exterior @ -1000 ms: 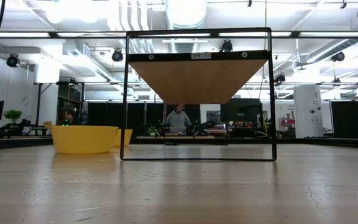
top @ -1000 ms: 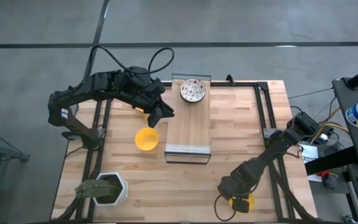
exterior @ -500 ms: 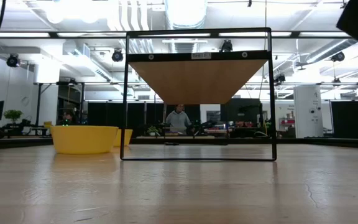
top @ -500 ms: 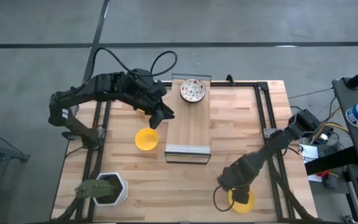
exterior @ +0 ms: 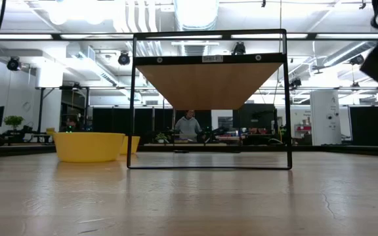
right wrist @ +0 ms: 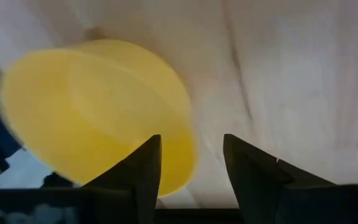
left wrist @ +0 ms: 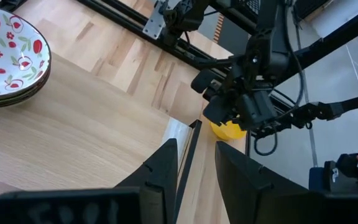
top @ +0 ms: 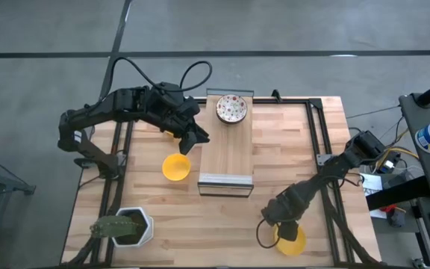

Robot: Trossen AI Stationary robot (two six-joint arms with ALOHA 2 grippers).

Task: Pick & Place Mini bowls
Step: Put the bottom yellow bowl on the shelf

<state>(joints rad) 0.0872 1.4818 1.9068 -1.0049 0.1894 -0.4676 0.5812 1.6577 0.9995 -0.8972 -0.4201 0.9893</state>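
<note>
A pale butcher-block wooden table (top: pixel 290 142) fills the middle of the high view, set on a grey concrete floor, with a black metal frame along its edges. The low view looks level across the grain to a big hall of ceiling lights and ducts, where a person stands far off behind a black-framed stand with a wooden top (exterior: pixel 209 82).

That raised board (top: pixel 226 149) sits centre frame in the high view, and a stack of white bowls speckled red and green (top: pixel 231 109) rests at its upper end — apparently the collecting place, though for the speckled kind only so far. A plain bright yellow bowl (top: pixel 175 167) sits on the table just left of the board. A white hexagonal pot with a cactus (top: pixel 125 226) occupies the lower left corner.

The left gripper (top: pixel 194 139) hangs above the board's left edge, fingers spread and holding nothing, probably waiting its turn.

The right gripper (top: pixel 281 218) is at the lower right, directly over a second yellow bowl (top: pixel 290 239) at the table's near edge. In the right wrist view its fingers (right wrist: pixel 143 168) are parted with the bowl's rim (right wrist: pixel 98 106) just ahead of them — lined up, I judge, to straddle the wall for a pinch. No grip yet.
</note>
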